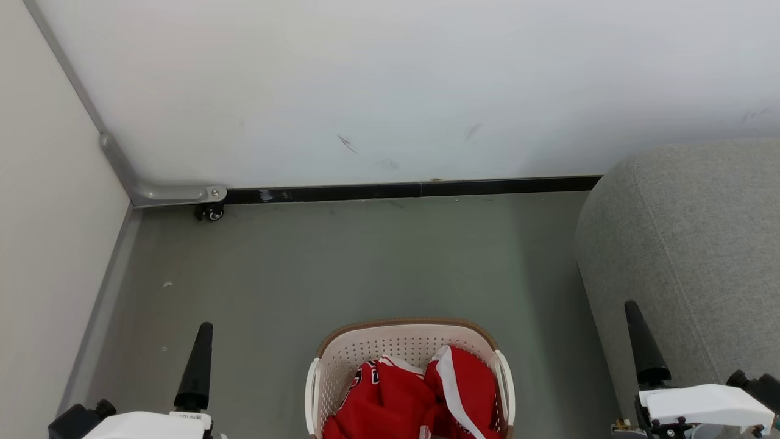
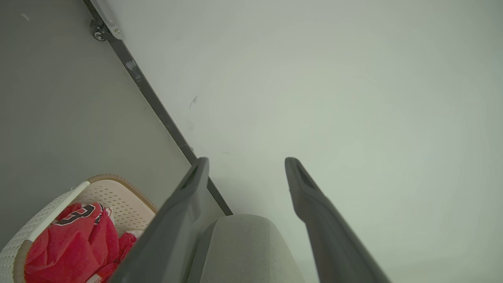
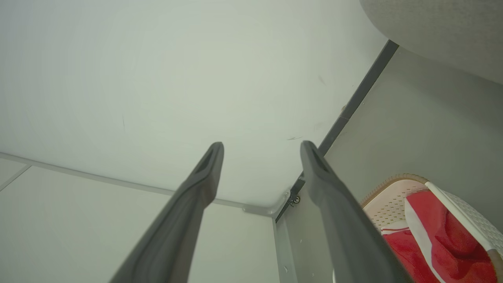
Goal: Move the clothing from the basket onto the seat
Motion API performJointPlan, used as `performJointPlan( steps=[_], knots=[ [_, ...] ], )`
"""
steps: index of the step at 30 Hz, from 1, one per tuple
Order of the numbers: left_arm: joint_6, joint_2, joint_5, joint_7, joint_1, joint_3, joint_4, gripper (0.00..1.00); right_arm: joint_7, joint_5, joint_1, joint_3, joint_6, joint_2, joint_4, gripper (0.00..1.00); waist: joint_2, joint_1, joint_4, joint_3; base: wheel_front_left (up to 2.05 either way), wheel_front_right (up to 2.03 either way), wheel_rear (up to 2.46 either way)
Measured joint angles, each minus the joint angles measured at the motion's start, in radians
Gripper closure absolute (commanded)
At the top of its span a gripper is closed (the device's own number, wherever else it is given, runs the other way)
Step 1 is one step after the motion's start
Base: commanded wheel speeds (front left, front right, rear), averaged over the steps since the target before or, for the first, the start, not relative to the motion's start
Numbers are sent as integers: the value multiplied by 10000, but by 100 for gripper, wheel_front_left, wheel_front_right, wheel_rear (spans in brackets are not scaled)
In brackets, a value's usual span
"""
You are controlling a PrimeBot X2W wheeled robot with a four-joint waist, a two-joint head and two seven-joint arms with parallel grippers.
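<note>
The cream perforated basket [image 1: 407, 336] with a brown rim stands on the grey floor at the bottom centre of the head view. The red clothing lies bunched inside it: a jersey [image 1: 378, 399] with dark lettering on the left and a piece with wide white trim [image 1: 466, 384] on the right. The light-grey seat [image 1: 688, 244] rises just right of the basket. My left gripper [image 2: 245, 161] is open and holds nothing, left of the basket; its dark finger [image 1: 196, 366] points up. My right gripper [image 3: 261, 147] is open too, its finger [image 1: 645, 347] in front of the seat.
A white wall with a dark baseboard [image 1: 414, 190] closes the far side. A pale panel stands along the left, with a metal corner bracket [image 1: 164, 194] and a small caster wheel [image 1: 211, 213]. Bare grey floor [image 1: 365, 262] lies between the basket and the wall.
</note>
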Motion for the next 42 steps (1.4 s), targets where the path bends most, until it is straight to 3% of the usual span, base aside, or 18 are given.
performJointPlan(
  steps=[10, 28, 42],
  knots=[
    [130, 21, 1864, -324, -1, -307, -339, 0, -305, -1496, -40, 123, 0, 36, -132, 0, 0, 12, 21, -57, 0, 0, 0],
    [633, 205, 5762, -947, 38, -1049, -851, 0, -909, -4669, -39, 610, 27, 125, 38, 0, 0, -126, 52, -65, 0, 0, 0],
    [1166, 320, 8502, -1446, 238, -1607, -1024, 0, -1335, -7074, -50, 675, 29, 138, 288, 0, -1, -151, 46, -39, 0, 0, 0]
  ],
)
